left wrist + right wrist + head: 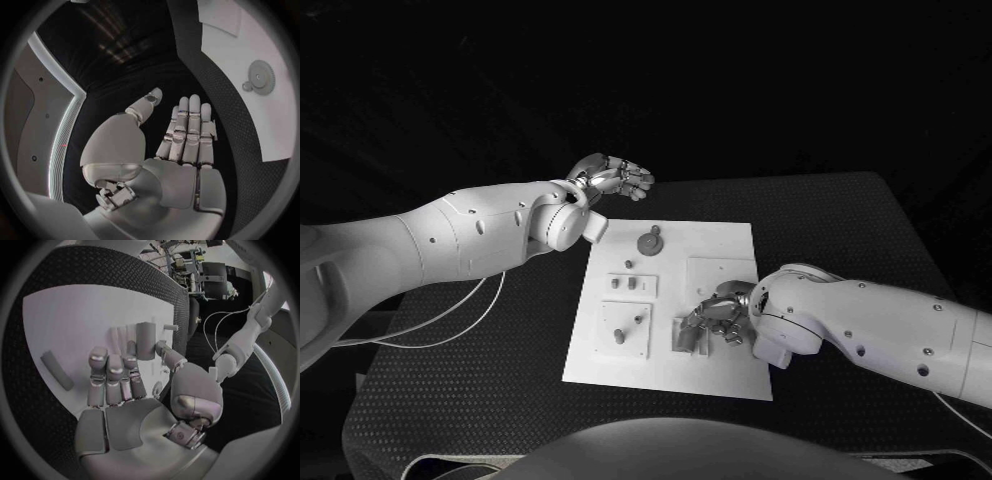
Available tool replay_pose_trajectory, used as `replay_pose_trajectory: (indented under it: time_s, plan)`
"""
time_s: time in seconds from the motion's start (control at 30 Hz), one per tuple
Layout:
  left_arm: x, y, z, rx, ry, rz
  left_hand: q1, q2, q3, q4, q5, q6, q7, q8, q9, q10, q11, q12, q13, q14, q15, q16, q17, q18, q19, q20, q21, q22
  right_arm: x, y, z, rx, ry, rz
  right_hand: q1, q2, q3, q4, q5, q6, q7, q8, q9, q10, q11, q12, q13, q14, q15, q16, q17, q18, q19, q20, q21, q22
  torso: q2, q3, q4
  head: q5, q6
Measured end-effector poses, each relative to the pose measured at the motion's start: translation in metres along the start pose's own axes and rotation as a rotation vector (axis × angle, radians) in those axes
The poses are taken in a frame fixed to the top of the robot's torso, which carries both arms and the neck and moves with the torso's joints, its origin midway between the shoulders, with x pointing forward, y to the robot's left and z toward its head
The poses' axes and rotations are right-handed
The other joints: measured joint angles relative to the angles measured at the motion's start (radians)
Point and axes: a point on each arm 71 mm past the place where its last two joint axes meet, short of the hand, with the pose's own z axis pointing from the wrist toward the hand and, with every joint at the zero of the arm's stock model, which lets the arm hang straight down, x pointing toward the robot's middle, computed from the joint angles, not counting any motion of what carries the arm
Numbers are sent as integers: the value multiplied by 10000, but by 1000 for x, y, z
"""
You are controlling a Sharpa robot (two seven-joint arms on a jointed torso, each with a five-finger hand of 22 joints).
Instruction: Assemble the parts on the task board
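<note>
I see a smooth, matt white task board (718,375) on a bumpy black surface (473,380). My left hand (178,150) and right hand (125,390) look like shiny silver metal.

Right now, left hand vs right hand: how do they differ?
The left hand is raised beyond the task board's far edge, off the board; the right hand is over the board's near part, among the parts. The left hand's fingers are straight and together; the right hand's fingers hold a grey block. The left hand holds nothing.
</note>
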Motion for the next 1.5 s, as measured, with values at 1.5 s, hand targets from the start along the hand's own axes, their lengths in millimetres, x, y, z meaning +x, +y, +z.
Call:
replay_pose_trajectory:
  time_s: [1.5]
  plan:
    - [-1, 0, 0, -23, -15, 9, 0, 0, 27, 27, 0, 0, 0, 0, 0, 0, 0, 0, -7, 0, 0, -39, 48, 0, 0, 0, -39, 24, -8, -17, -11, -692, -690, -311, -107, -260, -685, 128, 0, -222, 11, -68, 161, -132, 49, -76, 170, -160, 17, -79, 136, -1, -175, 31, -36, -3, -2, 5, -6, 58, 3]
